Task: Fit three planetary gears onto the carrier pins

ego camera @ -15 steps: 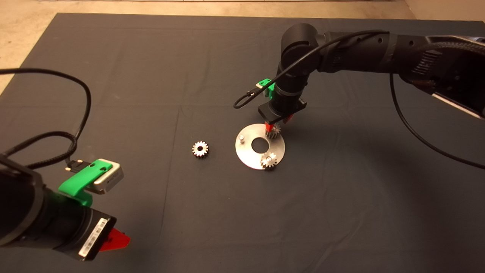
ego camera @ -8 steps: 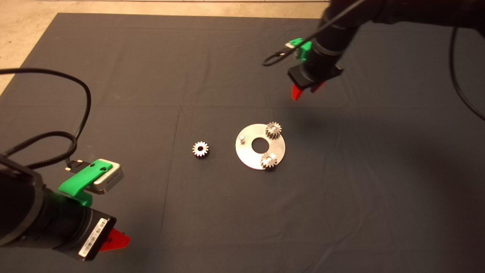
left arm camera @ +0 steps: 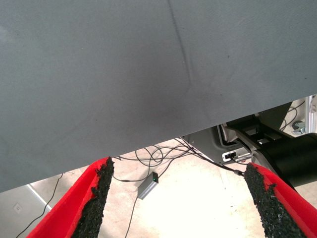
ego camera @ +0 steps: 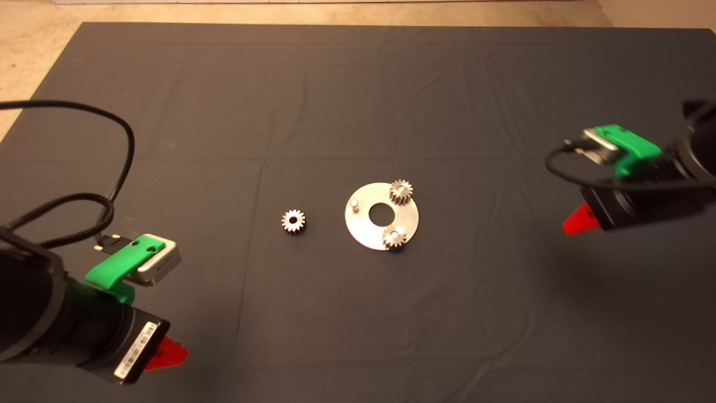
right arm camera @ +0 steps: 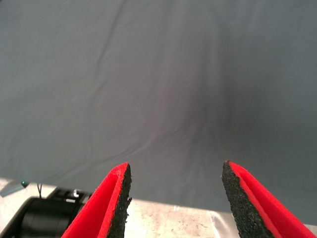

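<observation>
A round silver disc point(ego camera: 369, 232) with a centre hole lies mid-mat. Two silver gears sit on its pins: one at the far right point(ego camera: 401, 192), one at the near edge point(ego camera: 394, 237). The third pin point(ego camera: 354, 205) at the disc's left stands bare. A third gear point(ego camera: 293, 221) lies flat on the mat left of the disc. My right gripper point(ego camera: 577, 220) is at the right edge, far from the disc, open and empty, as its wrist view point(right arm camera: 176, 198) shows. My left gripper point(ego camera: 166, 355) waits at the lower left, open and empty in its wrist view point(left arm camera: 178, 198).
The dark mat point(ego camera: 335, 101) covers the table; pale floor shows beyond its far edge. The left arm's black cable point(ego camera: 120, 145) loops over the mat's left side. Cables and a small grey box point(left arm camera: 148, 186) lie on the floor past the mat's edge.
My right gripper let go of the gear on the far-right pin, lifted away, and withdrew to the right edge. The disc and gears stayed put. The left arm has not moved.
</observation>
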